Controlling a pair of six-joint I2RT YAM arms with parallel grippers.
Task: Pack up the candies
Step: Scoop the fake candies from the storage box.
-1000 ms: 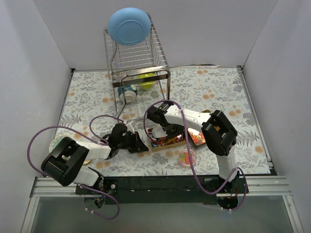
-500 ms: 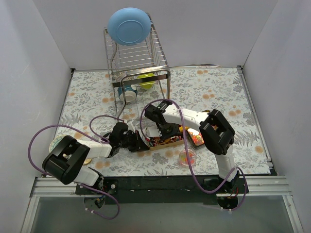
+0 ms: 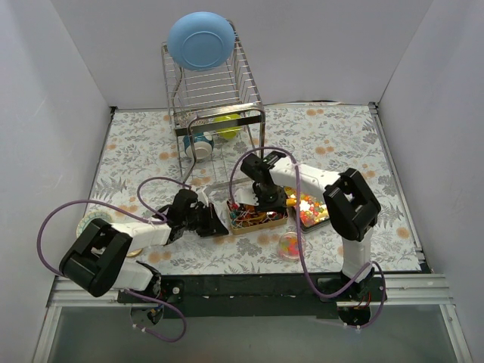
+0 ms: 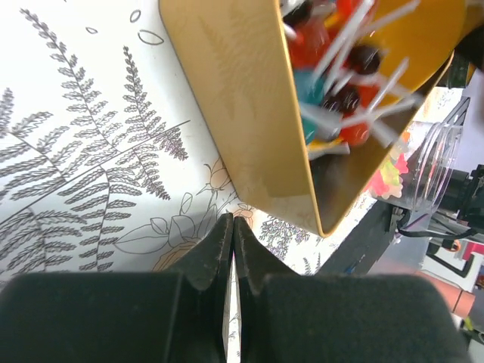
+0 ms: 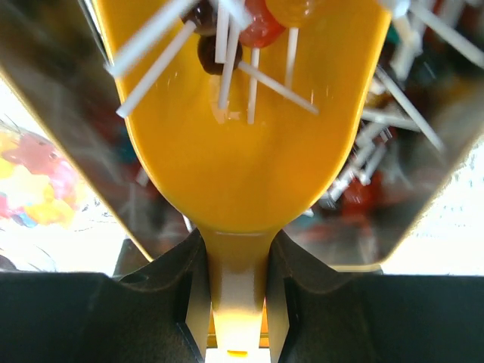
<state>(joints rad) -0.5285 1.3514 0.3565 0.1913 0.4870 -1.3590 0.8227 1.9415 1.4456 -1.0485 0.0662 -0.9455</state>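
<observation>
My right gripper (image 5: 235, 253) is clamped narrow on the handle of a yellow scoop (image 5: 242, 151) carrying a few stick candies (image 5: 261, 26), held over the gold tray (image 4: 249, 113) that holds plenty more. My left gripper (image 4: 232, 227) is pinched closed on nothing, just beside the tray's outer wall. Looks mid-task to me: the small round tub (image 3: 290, 244) has some sweets in it, but the tray load and the loose multicoloured sweets (image 3: 310, 210) beside it look mostly unpacked.
</observation>
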